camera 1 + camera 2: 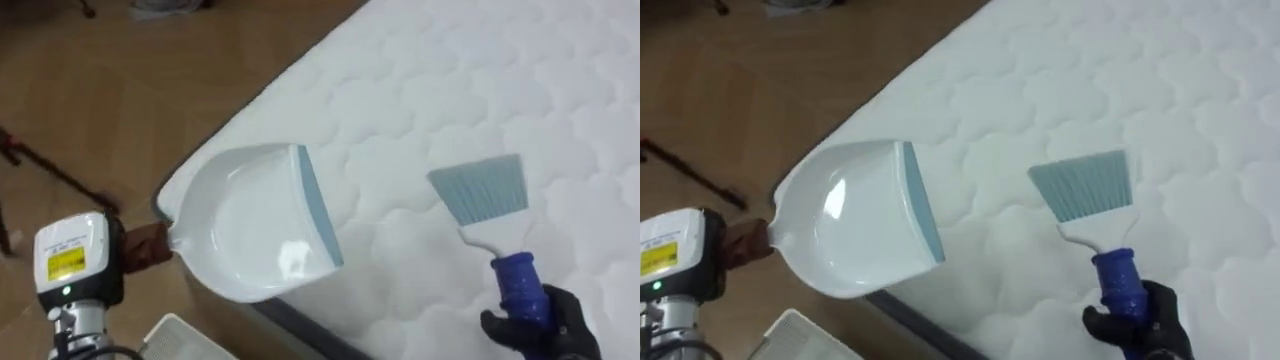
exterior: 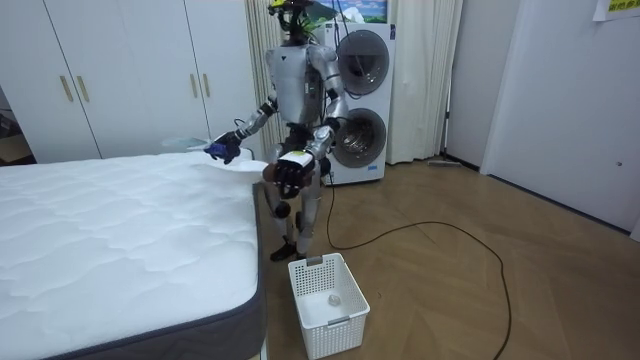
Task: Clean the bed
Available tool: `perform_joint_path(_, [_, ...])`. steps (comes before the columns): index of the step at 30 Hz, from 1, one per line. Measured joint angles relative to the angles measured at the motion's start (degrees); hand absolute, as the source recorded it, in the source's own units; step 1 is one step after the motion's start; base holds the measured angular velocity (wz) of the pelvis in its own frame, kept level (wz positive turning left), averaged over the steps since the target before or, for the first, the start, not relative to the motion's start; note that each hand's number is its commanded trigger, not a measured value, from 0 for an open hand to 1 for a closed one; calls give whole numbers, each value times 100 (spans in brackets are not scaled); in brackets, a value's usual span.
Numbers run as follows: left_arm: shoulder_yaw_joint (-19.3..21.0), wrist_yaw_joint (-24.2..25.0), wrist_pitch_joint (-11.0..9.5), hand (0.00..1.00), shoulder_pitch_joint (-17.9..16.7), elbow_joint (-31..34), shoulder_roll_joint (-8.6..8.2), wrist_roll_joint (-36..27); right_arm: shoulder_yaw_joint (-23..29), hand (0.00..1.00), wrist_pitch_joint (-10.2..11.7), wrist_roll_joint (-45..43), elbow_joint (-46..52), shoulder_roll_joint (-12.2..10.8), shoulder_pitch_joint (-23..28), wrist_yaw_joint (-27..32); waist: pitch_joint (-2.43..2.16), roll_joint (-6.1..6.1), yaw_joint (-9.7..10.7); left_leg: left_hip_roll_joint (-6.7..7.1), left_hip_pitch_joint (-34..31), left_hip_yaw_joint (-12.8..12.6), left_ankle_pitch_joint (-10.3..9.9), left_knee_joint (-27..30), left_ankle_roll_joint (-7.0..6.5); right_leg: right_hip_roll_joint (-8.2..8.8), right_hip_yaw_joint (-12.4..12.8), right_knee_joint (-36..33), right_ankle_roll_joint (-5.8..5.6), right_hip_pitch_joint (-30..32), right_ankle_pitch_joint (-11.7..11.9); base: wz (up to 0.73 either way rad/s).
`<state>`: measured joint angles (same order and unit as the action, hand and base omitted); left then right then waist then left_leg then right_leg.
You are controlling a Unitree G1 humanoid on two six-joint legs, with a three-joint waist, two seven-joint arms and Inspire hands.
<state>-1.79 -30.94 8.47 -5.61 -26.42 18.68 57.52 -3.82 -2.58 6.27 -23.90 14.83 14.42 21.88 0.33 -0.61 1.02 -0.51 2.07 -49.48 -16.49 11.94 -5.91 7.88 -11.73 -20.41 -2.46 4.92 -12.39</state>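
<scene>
A white quilted mattress (image 1: 450, 80) runs from the upper right down to its corner near the view's middle. My left hand (image 1: 148, 246) is shut on the handle of a white dustpan (image 1: 250, 225) with a grey-blue lip, held tilted over the mattress corner. My right hand (image 1: 548, 322) is shut on the blue handle of a hand brush (image 1: 487, 200). Its grey-blue bristles point away from me, just above the mattress and to the right of the dustpan. In the room view I stand at the bed's (image 2: 100, 240) corner, with both hands (image 2: 290, 168) (image 2: 222, 150) raised.
A white plastic basket (image 2: 328, 292) stands on the wooden floor by my feet, close to the bed's corner. Stacked washing machines (image 2: 360, 100) and white wardrobes (image 2: 130, 70) line the wall behind me. Open floor spreads out on the room view's right.
</scene>
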Motion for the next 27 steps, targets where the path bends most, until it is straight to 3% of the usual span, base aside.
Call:
perform_joint_path(1, [-35,1,13,100,19,-21,-4,-69,0,0,0,0,0,-7,-16,1,-2,1,7,-11,-23,101,-17,105,130,15,35,-17,10,22,5,-44])
perform_joint_path(2, [-109,9,45,100,59,-68,-27,-128,12,0,5,-8,-2,-4,-50,2,3,-18,-7,30,-143,914,-49,449,461,79,111,-56,66,61,41,-76])
perform_joint_path(3, [-165,9,83,100,57,-57,-39,-195,25,0,16,-23,-9,-2,-150,-1,50,-7,-89,73,-314,2054,-156,832,459,79,208,-253,100,185,90,-119])
perform_joint_path(4, [-168,43,99,100,34,-96,-45,-276,19,0,66,-38,-17,-12,-239,-5,56,118,-174,65,-380,2422,-389,1010,301,-44,224,-436,-48,256,83,-111])
perform_joint_path(7, [-276,193,172,100,-34,-117,-37,-457,19,0,197,-38,42,-17,-201,-51,-34,131,64,35,-338,2462,-410,868,259,-106,49,-267,-65,182,136,-22])
perform_joint_path(8, [-359,235,171,100,-41,-112,-39,-451,86,0,248,-39,51,-16,-210,-61,-37,142,154,20,-322,2440,-324,793,170,-144,53,-160,-95,165,194,-8])
perform_joint_path(9, [-454,290,167,100,-57,-106,-39,-428,133,0,286,-58,51,-16,-215,-66,-35,181,241,-9,-280,2412,-222,688,-2,-220,78,-33,-78,108,265,-13])
perform_joint_path(11, [-555,376,162,100,-57,-80,-39,-393,133,0,295,-95,50,-16,-213,-91,-21,224,330,-60,-213,2268,-111,559,-134,-336,189,131,-44,66,336,-26])
perform_joint_path(12, [-592,427,143,100,-57,-54,-39,-365,133,0,299,-109,51,-15,-210,-106,8,272,367,-104,-165,2203,-90,520,-129,-406,242,279,-14,4,389,-36])
perform_joint_path(16, [-617,500,107,100,-95,34,-34,-352,140,0,272,-278,149,-15,-125,-199,-17,397,446,-153,-31,1951,-20,334,-10,-570,535,489,54,15,455,-46])
perform_joint_path(18, [-614,503,95,100,-151,41,-37,-353,126,0,245,-410,219,-16,-128,-237,-14,409,330,-172,137,1864,24,248,65,-689,859,553,111,27,469,-83])
perform_joint_path(19, [-612,503,94,100,-191,41,-37,-354,118,0,245,-417,234,-16,-136,-253,-15,406,276,-175,179,1926,33,244,81,-731,971,570,137,28,485,-124])
perform_joint_path(21, [-602,505,88,100,-331,54,-37,-383,68,0,243,-436,346,-12,-151,-307,-16,415,116,-130,280,2846,43,237,126,-884,1278,556,218,27,535,-117])
perform_joint_path(23, [-574,532,26,100,-410,54,-38,-406,43,0,238,-454,454,-8,-149,-353,-29,421,83,-77,373,3457,64,137,175,-986,1549,539,256,16,559,-92])
perform_joint_path(24, [-559,540,-7,100,-418,54,-42,-402,40,0,233,-467,480,-8,-171,-380,-33,423,55,-60,414,3629,59,72,187,-1057,1723,497,266,57,565,-82])
perform_joint_path(27, [-506,540,-37,100,-418,58,-110,-396,11,0,149,-599,476,-9,-207,-458,-38,399,31,-64,550,3651,41,-90,220,-1248,2076,441,285,138,590,-71])
